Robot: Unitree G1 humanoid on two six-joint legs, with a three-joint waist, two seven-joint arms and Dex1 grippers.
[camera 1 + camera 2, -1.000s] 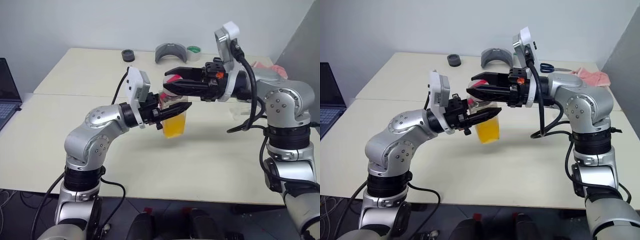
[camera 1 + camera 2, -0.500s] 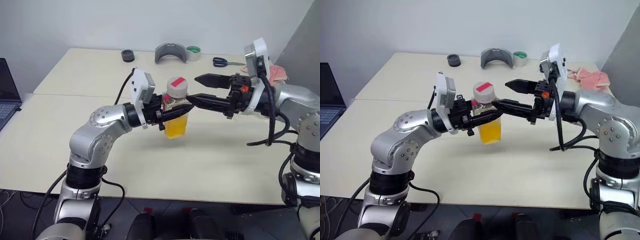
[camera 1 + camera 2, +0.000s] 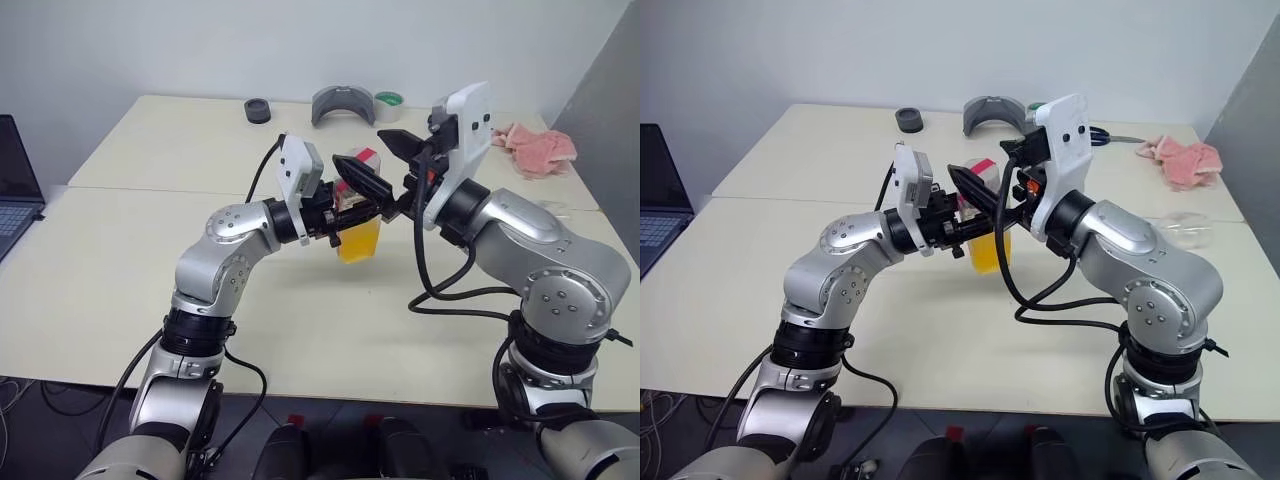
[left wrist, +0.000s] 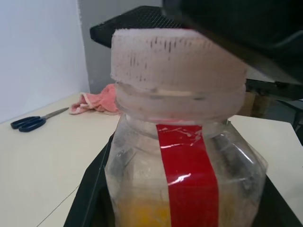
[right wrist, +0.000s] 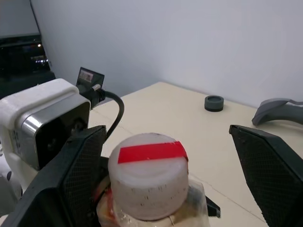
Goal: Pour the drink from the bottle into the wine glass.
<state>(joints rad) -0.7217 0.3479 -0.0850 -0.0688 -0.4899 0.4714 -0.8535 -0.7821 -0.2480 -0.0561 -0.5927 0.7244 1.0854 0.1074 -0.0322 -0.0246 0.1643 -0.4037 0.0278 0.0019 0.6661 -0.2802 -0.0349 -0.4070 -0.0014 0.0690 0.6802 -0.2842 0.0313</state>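
Observation:
My left gripper (image 3: 345, 212) is shut on the bottle (image 3: 357, 205), a small clear one held upright above the table. Its white cap (image 5: 147, 177) with a red stripe is on, and a red label (image 4: 188, 175) runs down its side. The orange drink (image 3: 360, 241) fills its lower part. Over the bottle's top, my right gripper (image 3: 358, 148) stands open, one finger on each side of the cap and neither touching it. A clear shape (image 3: 1183, 228) on the table beyond my right arm looks like the wine glass.
At the table's far edge lie a grey curved piece (image 3: 340, 105), a tape roll (image 3: 388, 102) and a small black ring (image 3: 257, 110). Scissors (image 4: 29, 122) and a pink cloth (image 3: 535, 142) lie at the far right. A laptop (image 3: 15, 190) sits at the left.
The right gripper let go of the cap, opened wide, swung out to the right and came back to straddle it. The left arm pushed the bottle a little farther out.

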